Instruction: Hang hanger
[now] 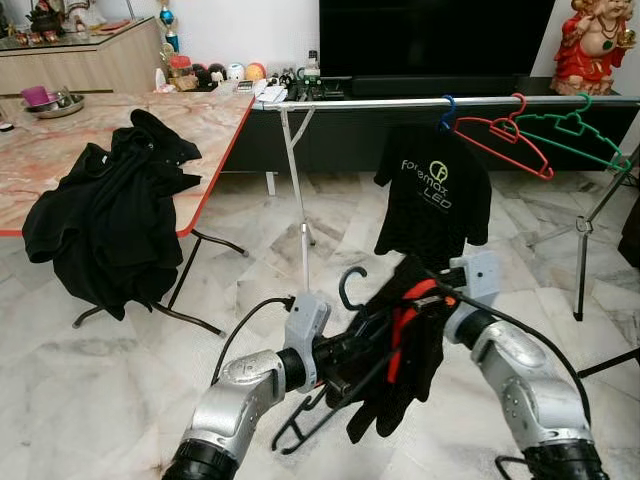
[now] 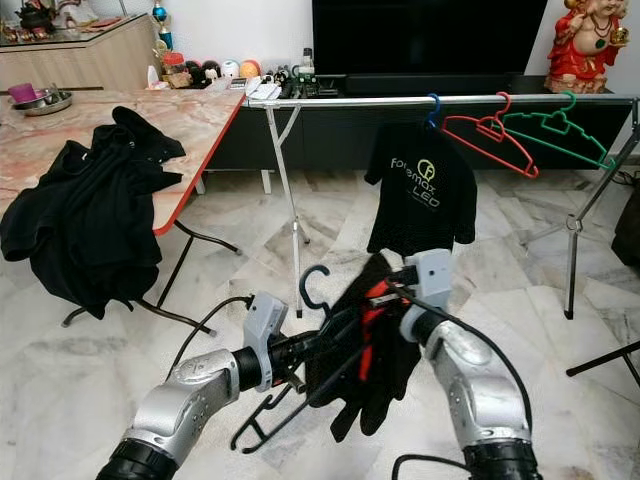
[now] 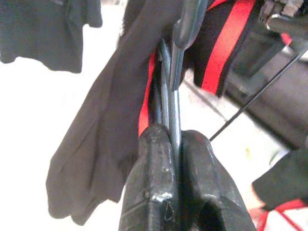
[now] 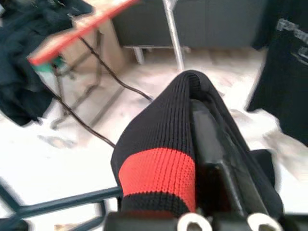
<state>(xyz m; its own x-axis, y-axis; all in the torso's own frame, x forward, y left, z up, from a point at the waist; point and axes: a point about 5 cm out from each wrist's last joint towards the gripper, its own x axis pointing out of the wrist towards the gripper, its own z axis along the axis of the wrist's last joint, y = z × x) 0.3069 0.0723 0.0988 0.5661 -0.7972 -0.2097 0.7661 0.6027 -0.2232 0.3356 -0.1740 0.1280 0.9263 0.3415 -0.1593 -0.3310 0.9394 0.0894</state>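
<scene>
left gripper (image 3: 175, 159) clamped on dark hanger (image 1: 345, 290), hook up, held low in front of clothes rail (image 1: 400, 102). black and red garment (image 1: 400, 350) only partly on hanger, its ribbed collar held up by right gripper (image 4: 211, 144); can't tell how those fingers stand.

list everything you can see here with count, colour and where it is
dark plastic hanger: 1, held low in front of the robot, hook up
black garment with red stripes: 1, held up by the right gripper, only partly on that hanger
silver metal clothes rail: 1, across the room ahead
black printed t-shirt: 1, hanging from the rail on a blue hook
red wire hanger: 1, on the rail, bare
green wire hanger: 1, on the rail beside the red one
marble-pattern folding table: 1, red edge, to the left
black clothes pile: 1, hanging over the table edge
metal bowl: 1, far end of the table
red figurine: 1, upper right
left hand: shut on the hanger
right hand: holding up the garment by its ribbed collar
</scene>
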